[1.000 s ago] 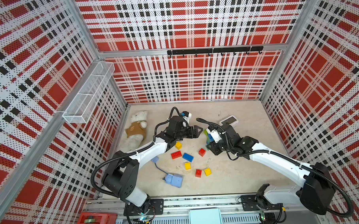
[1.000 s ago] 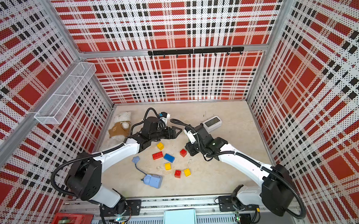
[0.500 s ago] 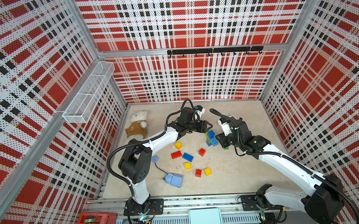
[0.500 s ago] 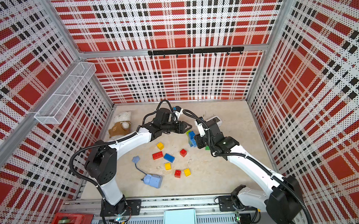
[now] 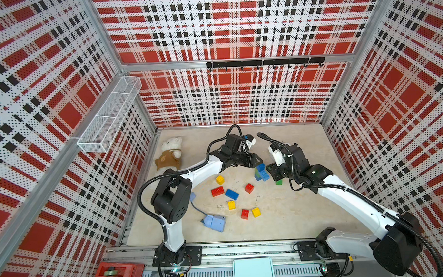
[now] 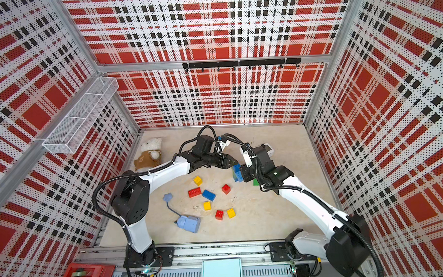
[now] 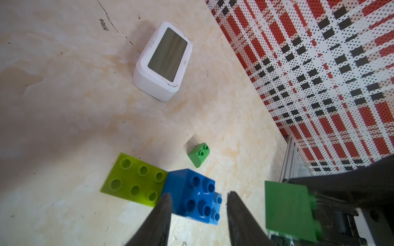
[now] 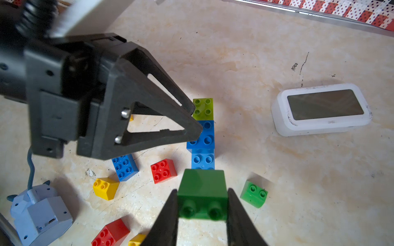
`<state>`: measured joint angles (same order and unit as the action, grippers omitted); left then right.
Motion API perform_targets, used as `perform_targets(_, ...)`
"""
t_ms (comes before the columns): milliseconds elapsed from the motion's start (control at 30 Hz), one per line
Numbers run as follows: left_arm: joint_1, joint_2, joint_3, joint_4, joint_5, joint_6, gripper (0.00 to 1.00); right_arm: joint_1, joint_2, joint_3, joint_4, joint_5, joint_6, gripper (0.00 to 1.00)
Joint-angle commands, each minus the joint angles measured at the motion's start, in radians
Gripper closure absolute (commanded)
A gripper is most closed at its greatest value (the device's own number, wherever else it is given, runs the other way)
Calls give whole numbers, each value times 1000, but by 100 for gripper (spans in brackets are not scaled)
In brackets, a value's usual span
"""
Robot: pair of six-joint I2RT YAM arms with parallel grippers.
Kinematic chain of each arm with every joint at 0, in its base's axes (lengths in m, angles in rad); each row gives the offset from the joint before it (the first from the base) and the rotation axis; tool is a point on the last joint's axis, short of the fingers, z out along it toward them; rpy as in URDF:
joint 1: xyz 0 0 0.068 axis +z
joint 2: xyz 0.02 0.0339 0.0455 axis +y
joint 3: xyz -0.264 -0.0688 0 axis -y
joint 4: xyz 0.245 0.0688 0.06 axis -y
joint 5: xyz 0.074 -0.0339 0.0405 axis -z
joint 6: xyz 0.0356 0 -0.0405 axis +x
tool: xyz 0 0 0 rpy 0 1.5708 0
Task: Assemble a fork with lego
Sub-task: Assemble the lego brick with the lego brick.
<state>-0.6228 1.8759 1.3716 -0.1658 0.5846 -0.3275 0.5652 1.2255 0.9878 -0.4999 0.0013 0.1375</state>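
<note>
In a top view: row of lime, blue and light-blue studded plastic bricks point(image 5: 261, 172) lies between arms, left gripper point(image 5: 258, 163) over it; left wrist: jaws narrow, straddling blue square brick point(image 7: 191, 200), sliver of gap one side; right wrist: right gripper point(image 8: 202, 204) clamps dark green brick point(image 8: 202, 187), row's long axis straight ahead; white plastic clock point(image 8: 322, 108) blank, no writing legible.

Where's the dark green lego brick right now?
Right wrist view: the dark green lego brick is clamped in the right gripper, next to the light blue lego brick.
</note>
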Motion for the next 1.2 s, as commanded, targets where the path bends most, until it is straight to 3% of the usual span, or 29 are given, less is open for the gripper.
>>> perform_targets(0, -4, 30, 34, -18, 16, 16, 56, -3, 16, 33, 3, 3, -17, 99)
perform_targets(267, -5, 48, 31, -22, 16, 22, 62, -2, 18, 41, -31, 11, -41, 100)
perform_targets(767, -8, 37, -9, -5, 8, 20, 63, -27, 154, 151, -148, -72, -136, 100)
perform_targets(1167, -7, 36, -18, -1, 8, 19, 63, -40, 206, 135, -143, -92, -151, 100)
